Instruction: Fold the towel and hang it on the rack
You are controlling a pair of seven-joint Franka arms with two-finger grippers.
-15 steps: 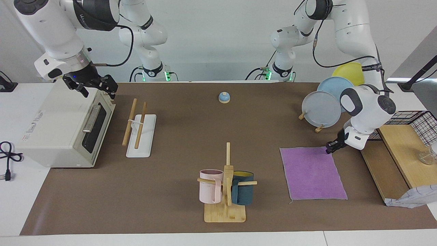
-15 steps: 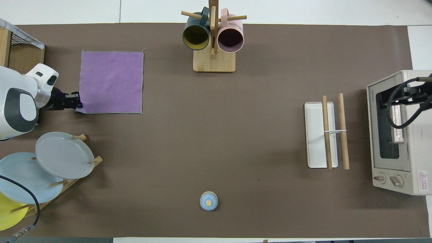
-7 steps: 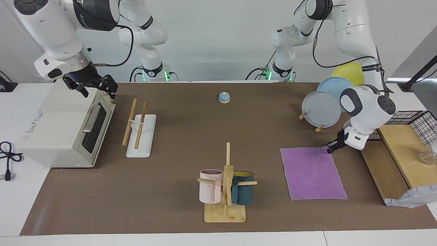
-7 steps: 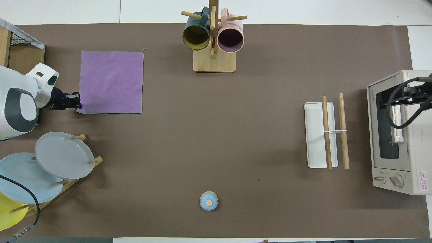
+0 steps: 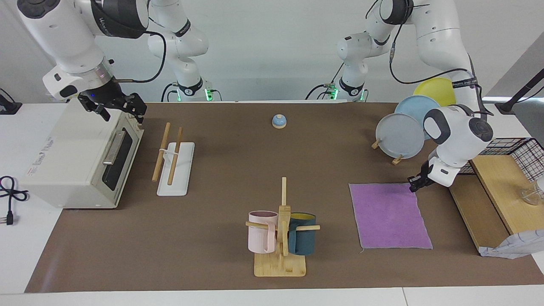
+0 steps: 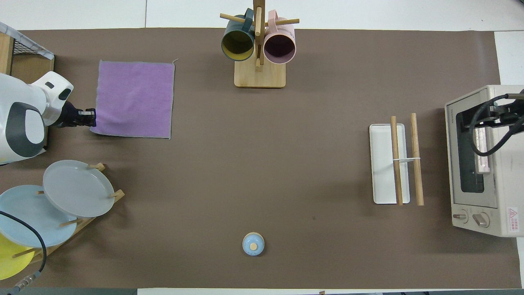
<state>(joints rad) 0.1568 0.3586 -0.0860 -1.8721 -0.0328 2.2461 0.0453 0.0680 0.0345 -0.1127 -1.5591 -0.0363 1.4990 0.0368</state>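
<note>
Pinching the towel (image 5: pixel 389 215) corner, left gripper (image 5: pixel 414 184) lifts that edge slightly; thin purple fuzzy square otherwise flat on brown mat. Rack (image 5: pixel 174 160), white slab with two wooden rods, at three o'clock. Right gripper (image 5: pixel 114 106) waits over boxy toaster oven (image 5: pixel 76 157), fingers spread.

The towel (image 5: pixel 389 216) (image 6: pixel 133 98) is lying purple face up toward the left arm's end of the table, farther from the robots than the plate stand (image 5: pixel 397 159) (image 6: pixel 88 213), its corner nearest that stand lifting slightly. The rack (image 5: pixel 175 163) (image 6: pixel 395 164) is sitting beside the toaster oven (image 5: pixel 76 157) (image 6: pixel 483 162), its white base flat, two wooden rods lying parallel above it.
</note>
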